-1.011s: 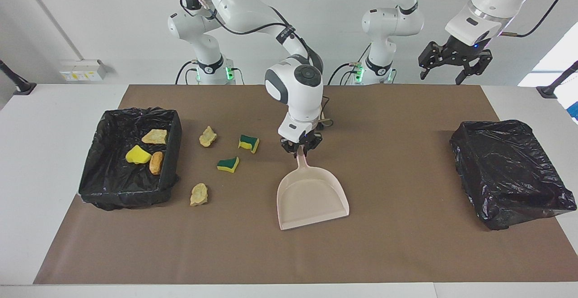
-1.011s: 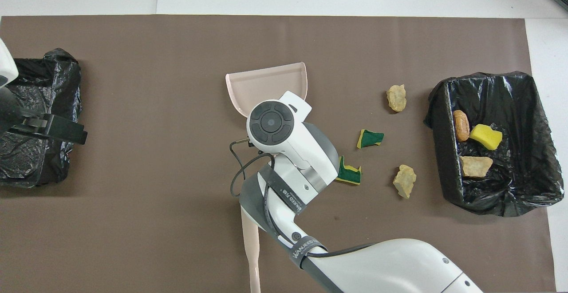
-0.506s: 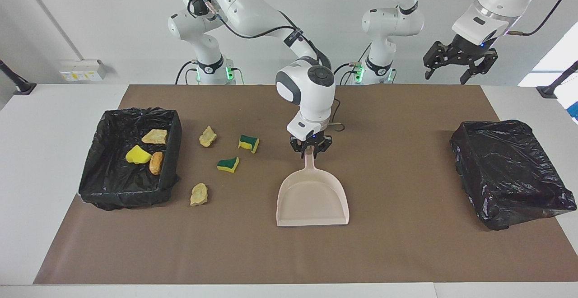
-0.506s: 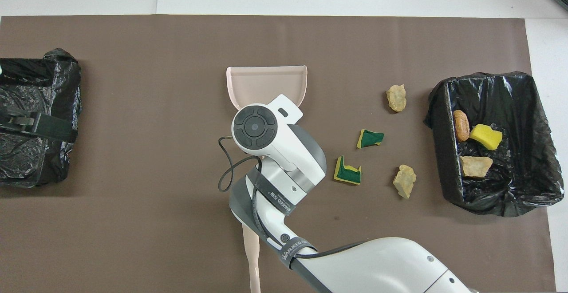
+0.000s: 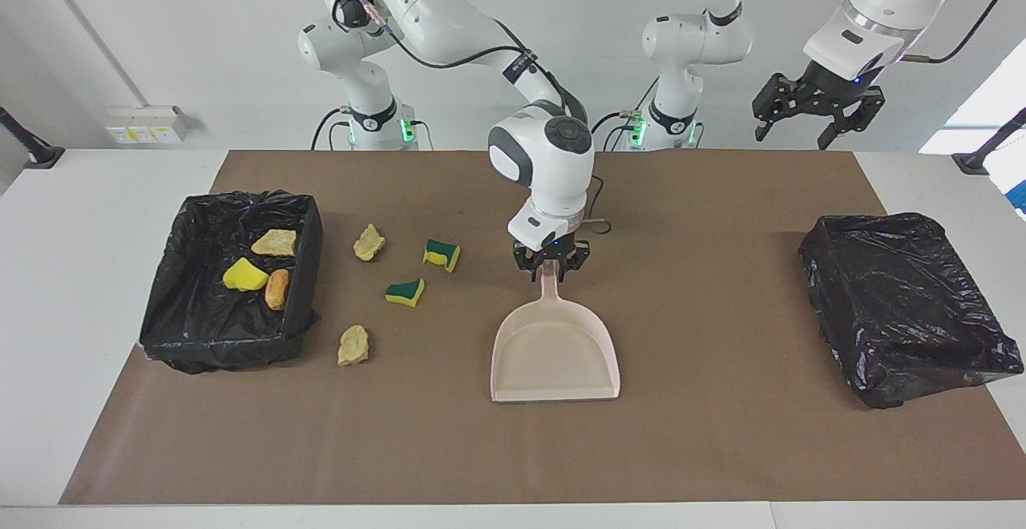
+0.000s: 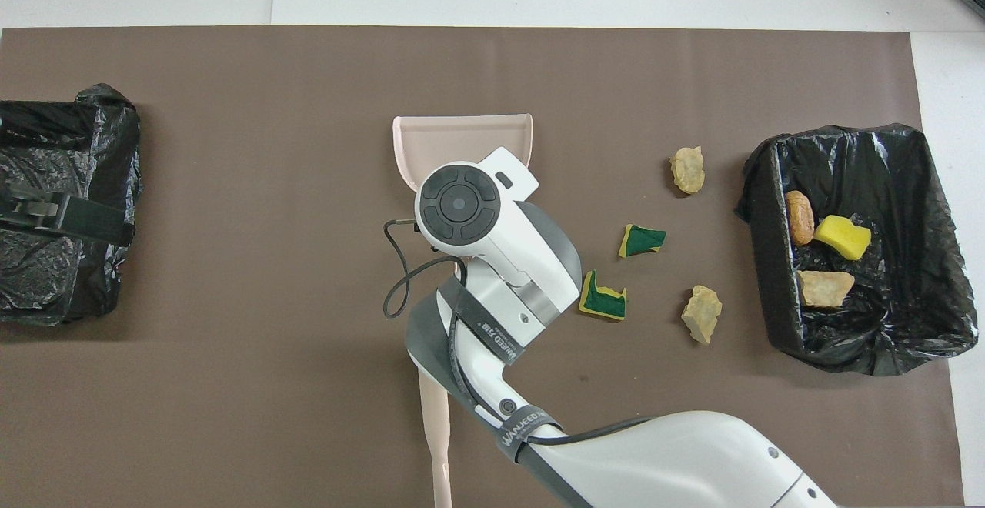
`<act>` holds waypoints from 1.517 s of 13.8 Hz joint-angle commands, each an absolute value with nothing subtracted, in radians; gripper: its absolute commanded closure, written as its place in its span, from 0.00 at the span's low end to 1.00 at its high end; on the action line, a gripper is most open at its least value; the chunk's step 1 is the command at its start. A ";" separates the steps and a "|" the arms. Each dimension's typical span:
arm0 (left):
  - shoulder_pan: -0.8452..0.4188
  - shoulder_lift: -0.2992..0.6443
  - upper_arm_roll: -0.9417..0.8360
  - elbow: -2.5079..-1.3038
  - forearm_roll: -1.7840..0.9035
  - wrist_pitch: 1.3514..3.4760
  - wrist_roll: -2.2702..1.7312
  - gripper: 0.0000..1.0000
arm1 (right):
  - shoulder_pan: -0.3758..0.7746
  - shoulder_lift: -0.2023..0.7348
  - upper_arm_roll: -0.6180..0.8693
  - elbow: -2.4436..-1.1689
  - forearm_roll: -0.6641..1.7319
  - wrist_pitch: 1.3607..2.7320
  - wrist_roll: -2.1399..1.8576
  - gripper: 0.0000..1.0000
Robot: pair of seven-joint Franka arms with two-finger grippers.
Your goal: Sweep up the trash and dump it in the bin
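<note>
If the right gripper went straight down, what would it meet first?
Probably the dustpan handle: the right gripper points down with its fingertips either side of it, apparently open. Under that lies the brown mat.

Centre blocked for me — dustpan (image 5: 555,353) flat on the mat (image 5: 721,449), right gripper (image 5: 550,266) low over its handle. Lower frame clear; four scraps (image 5: 405,292) crowd centre-left.

Two black straps (image 6: 492,336) wrapped around the right arm carry white lettering. The strap nearer the arm's base (image 6: 525,425) seems to read "WANJEED"; the other's print is too small to make out. No other writing is legible.
</note>
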State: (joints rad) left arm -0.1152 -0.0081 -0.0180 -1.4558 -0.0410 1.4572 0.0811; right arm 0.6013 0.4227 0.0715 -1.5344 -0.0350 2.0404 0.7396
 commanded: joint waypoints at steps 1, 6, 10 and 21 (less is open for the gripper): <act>-0.140 0.008 -0.026 -1.480 -0.023 1.526 0.071 0.00 | 0.650 0.275 0.074 -1.737 -0.008 2.051 0.744 0.00; -0.138 0.093 -0.191 -1.575 -0.021 1.761 -0.116 0.00 | 0.730 0.112 0.080 -2.032 0.032 2.181 0.856 0.00; -0.187 0.193 -0.262 -1.630 -0.008 1.929 -0.242 0.00 | 0.831 0.042 0.078 -2.167 0.097 2.241 0.876 0.00; -0.285 0.365 -0.344 -1.735 0.063 2.241 -0.530 0.00 | 0.986 0.005 0.081 -2.316 0.106 2.338 1.019 0.00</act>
